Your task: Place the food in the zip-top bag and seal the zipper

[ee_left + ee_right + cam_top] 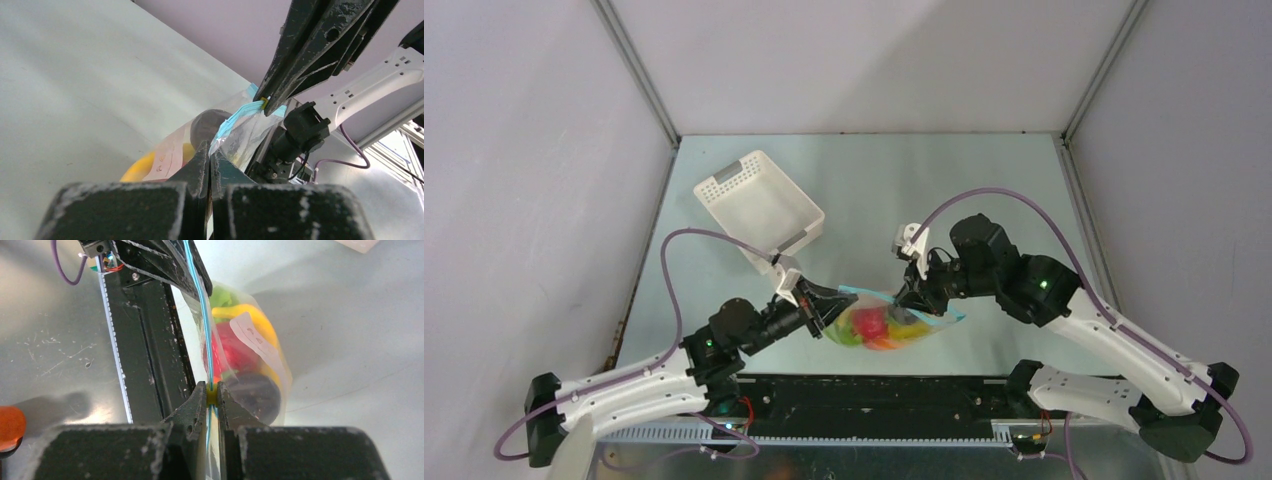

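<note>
The pale green table (pixel 874 180) fills the middle of the top view, and a black rail (pixel 874 395) runs along its near edge between the arm bases. The left arm (pixel 644 385) reaches from the lower left toward the centre, and the right arm (pixel 1064 300) bends in from the lower right, so that the two meet above the near part of the table. A white slotted basket (pixel 759 205) lies on the far left part of the table, just behind the left gripper. The zip-top bag (pixel 904 330) hangs stretched between the two grippers; I cannot tell whether its bottom touches the table. The food (pixel 871 323) is inside the bag: in the right wrist view there are a green piece (pixel 222 295), a yellow piece (pixel 250 315), a red piece (pixel 232 350) and a dark purple piece (pixel 255 390), all pressed together behind the clear plastic. The zipper (pixel 202 315) runs as a thin light blue line from one gripper to the other. The left gripper (pixel 209 155) has its jaws pressed together on one end of the zipper, and the right gripper (pixel 212 392) is clamped partway along the zipper, with the yellow slider between its fingers.
</note>
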### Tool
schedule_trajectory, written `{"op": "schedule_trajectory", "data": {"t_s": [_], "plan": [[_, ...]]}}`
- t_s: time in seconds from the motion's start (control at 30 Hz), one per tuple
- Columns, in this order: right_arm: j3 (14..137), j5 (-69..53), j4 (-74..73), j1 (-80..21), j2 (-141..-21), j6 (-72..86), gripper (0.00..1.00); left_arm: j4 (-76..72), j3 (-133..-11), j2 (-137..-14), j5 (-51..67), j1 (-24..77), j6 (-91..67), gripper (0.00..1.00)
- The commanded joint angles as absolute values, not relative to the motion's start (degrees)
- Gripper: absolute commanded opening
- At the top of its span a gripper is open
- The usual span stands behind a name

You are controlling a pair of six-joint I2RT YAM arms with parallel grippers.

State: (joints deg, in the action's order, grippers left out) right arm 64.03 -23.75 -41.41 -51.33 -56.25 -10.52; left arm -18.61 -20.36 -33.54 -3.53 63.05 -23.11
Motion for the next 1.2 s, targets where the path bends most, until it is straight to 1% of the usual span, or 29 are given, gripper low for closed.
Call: {"op": "schedule_trajectory", "data": {"t_s": [0.0, 0.37, 0.47, 1.17], "plan": [[63.8, -21.1, -47.8, -50.3, -54.1, -9.8, 0.04, -16.8, -20.2, -30.8, -13.2, 62.4, -22.7, 0.0], [63.3, -21.5, -47.8, -48.8, -52.9, -10.1, 0.03, -12.1, -18.7, -25.6, -20.4, 62.3, -21.5, 0.0], [63.4, -21.7, -47.9, -48.6, -52.9, -10.2, 0.01, -11.4, -18.6, -25.3, -21.7, 62.3, -21.7, 0.0], [62.6, -19.8, -49.3, -47.4, -52.0, -8.8, 0.01, -8.4, -17.6, -22.8, -30.5, 62.3, -22.8, 0.0]]}}
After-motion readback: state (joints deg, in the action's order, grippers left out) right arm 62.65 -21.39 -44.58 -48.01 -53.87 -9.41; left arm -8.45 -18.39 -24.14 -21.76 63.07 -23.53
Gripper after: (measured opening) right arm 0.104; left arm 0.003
